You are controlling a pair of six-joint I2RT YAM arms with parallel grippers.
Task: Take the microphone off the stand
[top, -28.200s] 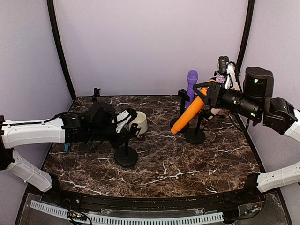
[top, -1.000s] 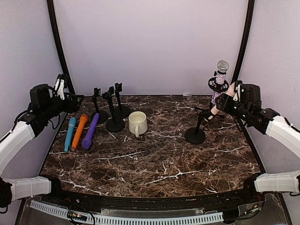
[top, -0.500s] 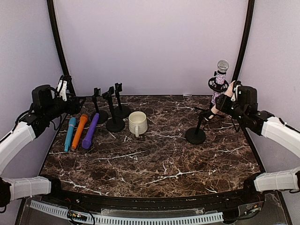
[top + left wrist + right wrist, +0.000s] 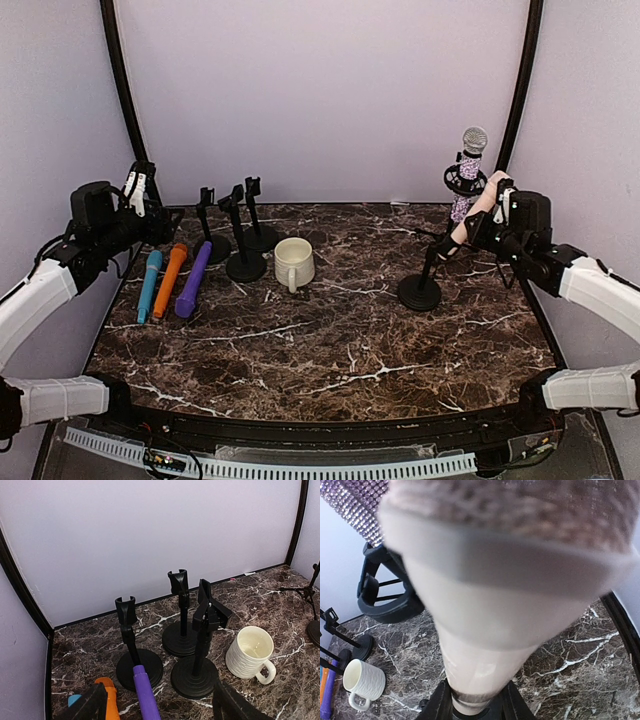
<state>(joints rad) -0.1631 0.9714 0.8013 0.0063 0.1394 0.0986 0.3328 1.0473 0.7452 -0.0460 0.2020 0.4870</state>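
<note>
A pale pink microphone [image 4: 462, 228] leans in the clip of a black stand with a round base [image 4: 418, 292] at the right of the table. My right gripper [image 4: 480, 220] is shut on its handle. In the right wrist view the pink microphone [image 4: 485, 645] fills the frame, and the right gripper [image 4: 477, 706] pinches its narrow lower end between black fingers [image 4: 437, 705]. My left gripper [image 4: 150, 225] hovers open at the far left. In its wrist view the left gripper [image 4: 160, 710] has nothing between its fingers.
A sparkly purple microphone [image 4: 470, 160] stands in a black ring mount [image 4: 385, 595] just behind the pink one. Three empty stands [image 4: 245, 265] and a white mug [image 4: 294, 264] sit at the back left. Blue, orange and purple microphones [image 4: 172, 282] lie beside them.
My right gripper has closed on the pink microphone's handle, and the stand's base has slid slightly right and toward me. The left arm has risen and moved to the far left.
</note>
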